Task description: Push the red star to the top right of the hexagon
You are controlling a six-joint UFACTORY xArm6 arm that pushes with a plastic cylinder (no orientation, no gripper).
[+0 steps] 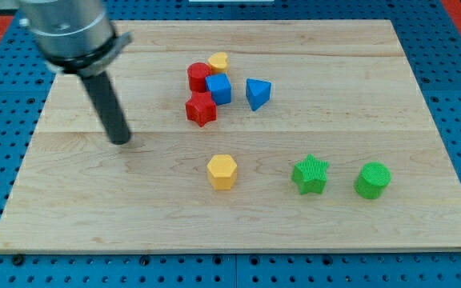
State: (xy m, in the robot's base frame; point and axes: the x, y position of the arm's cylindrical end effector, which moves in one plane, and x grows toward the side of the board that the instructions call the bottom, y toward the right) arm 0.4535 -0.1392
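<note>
— Where's the rod sitting right now?

— My tip point(122, 141) is down on the pale wooden board point(374, 96), over at the view's left, well apart from every block. It's just a bare dark rod under a grey metal collar, so there is nothing on it to open or close, and it touches no block.

— What's nearest to it?

— The cluster near the view's top centre. The red star-shaped block point(201, 109) is the cluster's lowest piece, off to the right of my tip and a little higher in the view. Just above it is a red rounded block point(198, 76); I can't make out its exact shape. A blue cube point(219, 89) presses against both reds on their right, and a small yellow block point(218, 61), shape unclear, sits at the top of the bunch, touching the red rounded one.

— And the blue wedge?

— The blue triangular block point(258, 93) stands just beside the cube on its right, with a narrow gap between.

— The hexagon?

— The yellow hexagonal block point(222, 171) sits alone below the cluster, towards the view's bottom. The red star is above it and slightly left, apart from it. Further right along that lower row are a green star block point(310, 175) and a green cylinder point(372, 180), near each other but not touching.
</note>
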